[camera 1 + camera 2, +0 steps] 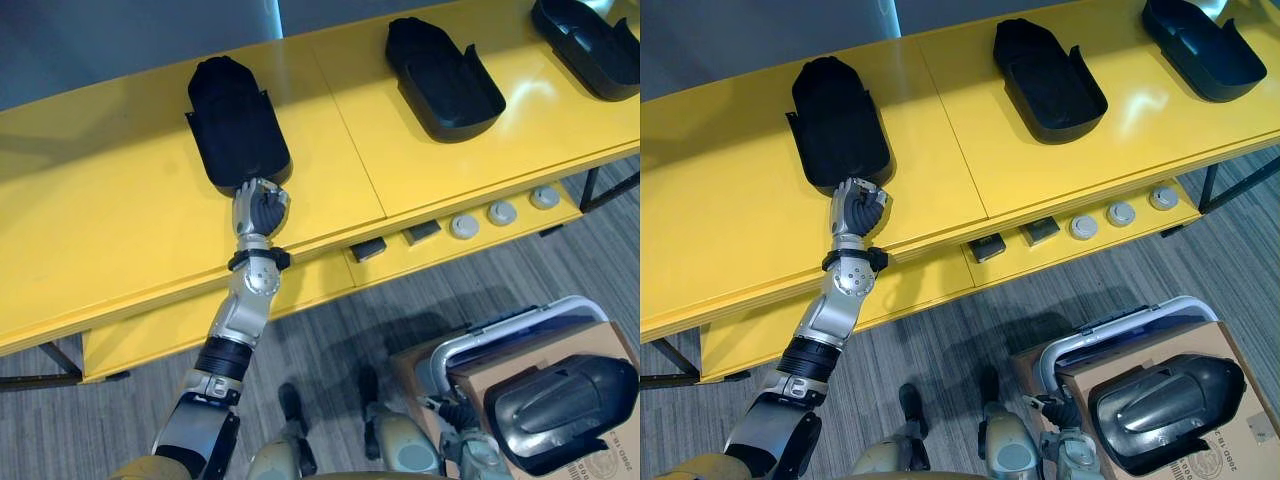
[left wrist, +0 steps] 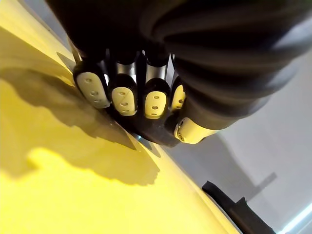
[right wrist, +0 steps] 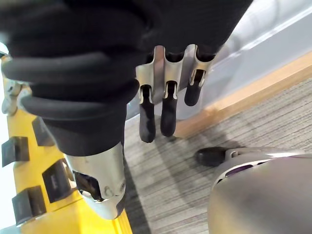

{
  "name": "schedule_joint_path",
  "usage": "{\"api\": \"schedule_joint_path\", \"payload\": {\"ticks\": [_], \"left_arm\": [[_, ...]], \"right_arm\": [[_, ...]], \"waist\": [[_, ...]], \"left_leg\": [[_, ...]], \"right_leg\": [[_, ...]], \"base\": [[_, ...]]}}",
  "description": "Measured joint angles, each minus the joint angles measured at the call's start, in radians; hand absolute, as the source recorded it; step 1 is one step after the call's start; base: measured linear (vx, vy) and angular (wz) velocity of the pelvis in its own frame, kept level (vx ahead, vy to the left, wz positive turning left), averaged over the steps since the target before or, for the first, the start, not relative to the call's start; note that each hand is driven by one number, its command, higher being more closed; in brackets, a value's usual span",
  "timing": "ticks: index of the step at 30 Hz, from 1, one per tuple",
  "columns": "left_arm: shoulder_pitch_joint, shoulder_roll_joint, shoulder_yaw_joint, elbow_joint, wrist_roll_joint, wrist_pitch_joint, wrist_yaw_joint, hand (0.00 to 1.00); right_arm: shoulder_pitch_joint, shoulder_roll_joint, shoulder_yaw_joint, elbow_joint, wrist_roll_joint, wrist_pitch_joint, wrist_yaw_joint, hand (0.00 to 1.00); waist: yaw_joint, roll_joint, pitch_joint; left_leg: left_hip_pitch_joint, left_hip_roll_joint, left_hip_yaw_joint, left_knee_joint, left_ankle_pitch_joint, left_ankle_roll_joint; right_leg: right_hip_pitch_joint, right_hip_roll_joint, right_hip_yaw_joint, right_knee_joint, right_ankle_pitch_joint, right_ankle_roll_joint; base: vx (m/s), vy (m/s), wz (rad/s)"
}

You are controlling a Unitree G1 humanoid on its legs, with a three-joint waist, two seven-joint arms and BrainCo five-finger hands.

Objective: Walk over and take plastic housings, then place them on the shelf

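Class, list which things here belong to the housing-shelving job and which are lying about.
Job: left housing, gripped by the left hand; middle housing; right housing; fourth housing on the cardboard box; yellow shelf.
Lying about: round discs and dark blocks on the lower ledge.

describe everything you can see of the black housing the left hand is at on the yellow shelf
The leftmost housing is a matte black shell, plastic by its look. It is long, rounded at the far end and wider toward the near end, with small flanges sticking out on both sides. It lies flat on the yellow shelf, lengthwise front to back, apparently with its open side up. It stands apart from the other housings. The left hand meets its near end, fingers curled onto the rim.
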Motion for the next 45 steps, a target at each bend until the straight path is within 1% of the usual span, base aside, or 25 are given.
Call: {"api": "schedule_joint_path", "payload": {"ticks": [3,6,8,10,12,13,15,16,17,18,19,20,21,22,23,24,25,26,28,30,32,34,37,42,45], "left_arm": [[0.007,-0.01,-0.001,-0.023,-0.027,0.001,0.001,1.0],[0.078,-0.029,-0.026,-0.196,-0.047,-0.016,0.002,1.0],[0.124,-0.033,-0.043,-0.313,-0.066,-0.041,0.002,1.0],[0.188,-0.032,-0.038,-0.462,-0.096,-0.097,0.003,1.0],[0.227,-0.028,-0.006,-0.551,-0.129,-0.138,0.005,1.0],[0.26,-0.027,0.06,-0.623,-0.167,-0.179,0.014,1.0],[0.289,-0.026,0.156,-0.659,-0.223,-0.215,0.042,1.0],[0.314,-0.025,0.247,-0.661,-0.277,-0.235,0.067,1.0],[0.342,-0.025,0.346,-0.659,-0.339,-0.243,0.095,1.0],[0.357,-0.025,0.395,-0.655,-0.368,-0.249,0.113,1.0],[0.384,-0.025,0.478,-0.64,-0.42,-0.254,0.144,1.0],[0.423,-0.024,0.561,-0.6,-0.468,-0.268,0.167,1.0],[0.447,-0.024,0.596,-0.57,-0.492,-0.274,0.175,1.0],[0.504,-0.023,0.656,-0.501,-0.539,-0.273,0.183,1.0],[0.533,-0.023,0.679,-0.459,-0.564,-0.271,0.185,1.0],[0.59,-0.022,0.71,-0.363,-0.609,-0.261,0.184,1.0],[0.636,-0.023,0.716,-0.265,-0.653,-0.235,0.164,1.0],[0.656,-0.023,0.717,-0.216,-0.672,-0.219,0.145,0.0],[0.734,-0.04,0.695,-0.039,-0.689,-0.157,0.055,0.0],[0.769,-0.06,0.669,0.101,-0.686,-0.117,-0.01,0.0],[0.784,-0.081,0.62,0.241,-0.666,-0.095,-0.069,0.0],[0.782,-0.107,0.532,0.386,-0.647,-0.073,-0.142,0.0],[0.781,-0.13,0.451,0.451,-0.579,-0.072,-0.197,0.0],[0.767,-0.116,0.378,0.484,-0.48,-0.074,-0.2,0.0],[0.756,-0.108,0.326,0.499,-0.442,-0.074,-0.207,0.0]], "right_arm": [[0.0,0.0,-0.001,0.0,0.005,-0.001,-0.001,0.0],[0.0,0.0,-0.005,0.003,0.01,0.0,-0.002,0.0],[0.0,0.0,-0.007,0.006,0.01,0.002,-0.003,0.0],[0.001,-0.001,-0.023,0.032,0.011,0.006,-0.003,0.0],[0.001,-0.002,-0.028,0.045,0.011,0.009,-0.004,0.0],[0.002,-0.002,-0.028,0.054,0.011,0.011,-0.004,0.0],[0.003,-0.006,-0.03,0.069,0.011,0.011,-0.004,0.0],[0.005,-0.011,-0.037,0.077,0.011,0.015,-0.004,0.0],[0.008,-0.015,-0.045,0.082,0.01,0.017,-0.004,0.0],[0.011,-0.016,-0.046,0.083,0.01,0.018,-0.004,0.0],[0.02,-0.018,-0.056,0.084,0.01,0.019,-0.005,0.0],[0.027,-0.022,-0.066,0.084,0.009,0.024,-0.005,0.0],[0.028,-0.023,-0.066,0.084,0.009,0.028,-0.004,0.0],[0.039,-0.023,-0.067,0.083,0.007,0.038,-0.006,0.0],[0.045,-0.023,-0.067,0.083,0.007,0.043,-0.007,0.0],[0.051,-0.024,-0.067,0.082,0.007,0.049,-0.009,0.0],[0.059,-0.024,-0.067,0.079,0.006,0.055,-0.009,0.0],[0.067,-0.024,-0.067,0.076,0.006,0.058,-0.009,0.0],[0.08,-0.023,-0.061,0.071,-0.004,0.067,-0.008,0.0],[0.082,-0.022,-0.042,0.059,-0.01,0.066,-0.006,0.0],[0.089,-0.022,-0.018,0.031,-0.026,0.062,0.004,0.0],[0.082,0.0,-0.012,0.031,-0.034,0.058,0.024,0.0],[0.07,0.013,0.003,0.033,-0.034,0.055,0.026,0.0],[0.065,0.014,-0.004,0.04,-0.035,0.053,0.022,0.0],[0.064,0.014,-0.023,0.043,-0.036,0.051,0.021,0.0]], "waist": [[0.001,0.0,0.0],[0.002,0.0,0.0],[0.002,0.0,0.0],[0.004,0.001,0.0],[0.004,0.001,0.0],[0.01,0.002,-0.001],[0.026,0.003,-0.001],[0.035,0.007,-0.005],[0.038,0.012,-0.009],[0.044,0.014,-0.011],[0.059,0.017,-0.013],[0.062,0.022,-0.023],[0.066,0.023,-0.031],[0.082,0.022,-0.053],[0.087,0.023,-0.067],[0.094,0.021,-0.081],[0.104,0.019,-0.085],[0.109,0.017,-0.091],[0.114,0.002,-0.113],[0.113,-0.011,-0.121],[0.113,-0.02,-0.129],[0.113,-0.021,-0.144],[0.113,-0.016,-0.153],[0.111,-0.012,-0.156],[0.108,0.001,-0.157]], "left_leg": [[0.001,-0.001,-0.002,0.0,0.0,0.0],[0.004,-0.004,-0.006,0.0,0.0,0.0],[0.01,-0.007,-0.014,0.0,0.0,0.0],[0.031,-0.013,-0.027,0.0,-0.001,0.0],[0.045,-0.014,-0.034,0.0,-0.002,-0.001],[0.054,-0.014,-0.046,0.0,-0.005,0.002],[0.063,-0.014,-0.05,0.0,-0.005,0.002],[0.068,-0.014,-0.06,-0.001,-0.007,-0.001],[0.071,-0.014,-0.073,-0.002,-0.007,-0.001],[0.072,-0.014,-0.082,-0.003,-0.007,-0.002],[0.077,-0.014,-0.088,-0.005,-0.008,-0.002],[0.077,-0.014,-0.104,-0.006,-0.008,-0.003],[0.078,-0.014,-0.109,-0.006,-0.008,-0.003],[0.08,-0.013,-0.11,-0.006,-0.008,-0.003],[0.081,-0.012,-0.111,-0.006,-0.007,-0.001],[0.087,-0.012,-0.115,-0.006,-0.005,0.002],[0.1,-0.012,-0.12,-0.006,-0.005,0.002],[0.104,-0.012,-0.122,-0.006,-0.005,0.002],[0.11,-0.011,-0.126,-0.006,-0.011,-0.001],[0.114,-0.01,-0.125,-0.006,-0.013,0.002],[0.117,-0.009,-0.121,-0.006,-0.015,0.005],[0.119,-0.009,-0.111,-0.007,-0.015,0.005],[0.13,-0.009,-0.108,-0.007,-0.016,0.004],[0.133,-0.008,-0.106,-0.007,-0.02,-0.001],[0.135,-0.009,-0.105,-0.006,-0.023,-0.001]], "right_leg": [[0.0,-0.003,-0.002,0.003,-0.002,0.0],[0.003,-0.006,-0.003,0.005,-0.006,0.003],[0.012,-0.009,-0.008,0.005,-0.007,0.005],[0.04,-0.014,-0.016,0.003,-0.014,0.011],[0.063,-0.016,-0.029,0.0,-0.017,0.012],[0.077,-0.016,-0.037,-0.002,-0.019,0.012],[0.089,-0.015,-0.039,-0.004,-0.02,0.012],[0.099,-0.015,-0.046,-0.004,-0.022,0.011],[0.109,-0.016,-0.065,-0.004,-0.025,0.01],[0.113,-0.016,-0.068,-0.004,-0.026,0.01],[0.124,-0.015,-0.075,-0.004,-0.03,0.009],[0.134,-0.016,-0.09,-0.003,-0.037,0.009],[0.138,-0.016,-0.095,-0.002,-0.04,0.011],[0.141,-0.015,-0.097,-0.001,-0.044,0.009],[0.142,-0.014,-0.098,-0.001,-0.045,0.009],[0.151,-0.014,-0.104,0.0,-0.047,0.008],[0.167,-0.015,-0.111,0.001,-0.051,0.008],[0.172,-0.015,-0.115,0.001,-0.053,0.008],[0.177,-0.015,-0.12,0.008,-0.061,0.008],[0.177,-0.016,-0.121,0.016,-0.07,0.015],[0.177,-0.016,-0.119,0.017,-0.073,0.01],[0.177,-0.018,-0.116,0.017,-0.074,0.01],[0.179,-0.018,-0.109,0.017,-0.074,0.011],[0.18,-0.015,-0.091,0.018,-0.074,0.011],[0.178,-0.015,-0.086,0.02,-0.075,0.012]], "base": [[0.0,0.0,0.0],[0.02,0.007,0.01],[0.05,0.019,0.09],[0.05,0.024,0.15],[0.03,0.025,0.21],[0.01,0.025,0.21],[0.0,0.014,0.13],[-0.01,0.009,0.24],[-0.02,0.01,0.3],[-0.02,0.01,0.31],[-0.02,0.006,0.38],[-0.01,0.003,0.4],[0.01,-0.001,0.32],[0.03,-0.003,0.11],[0.05,-0.01,0.08],[0.05,-0.011,0.14],[0.04,-0.008,0.17],[0.01,-0.001,0.16],[0.0,0.001,0.07],[-0.02,0.001,-0.01],[-0.04,0.009,-0.04],[-0.04,0.016,-0.01],[-0.01,0.003,-0.02],[0.02,-0.001,-0.09],[0.06,-0.004,-0.06]]}}
